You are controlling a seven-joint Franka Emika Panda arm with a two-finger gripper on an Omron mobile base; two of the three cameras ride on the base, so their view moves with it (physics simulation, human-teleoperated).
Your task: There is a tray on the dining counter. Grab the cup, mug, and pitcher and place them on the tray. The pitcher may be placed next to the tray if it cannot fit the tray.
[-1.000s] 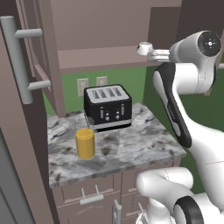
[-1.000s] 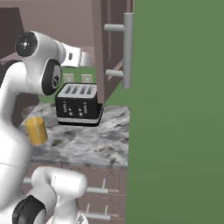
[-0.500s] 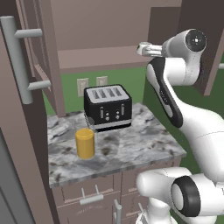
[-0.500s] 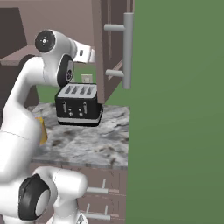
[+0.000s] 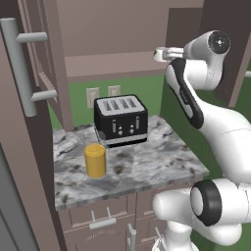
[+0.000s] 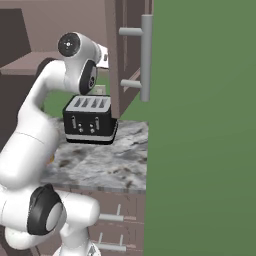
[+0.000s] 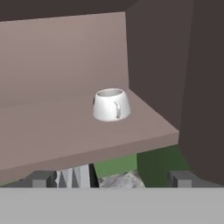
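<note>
Cabinet shelf carries the mug, upright near the shelf's right end, beside the dark side wall; I see it ahead of the gripper and apart from it. Below the shelf, the small marbled counter holds a black toaster at the back and the pitcher in front of it, to its left. I read the jaws as fully spread, holding nothing.
</note>
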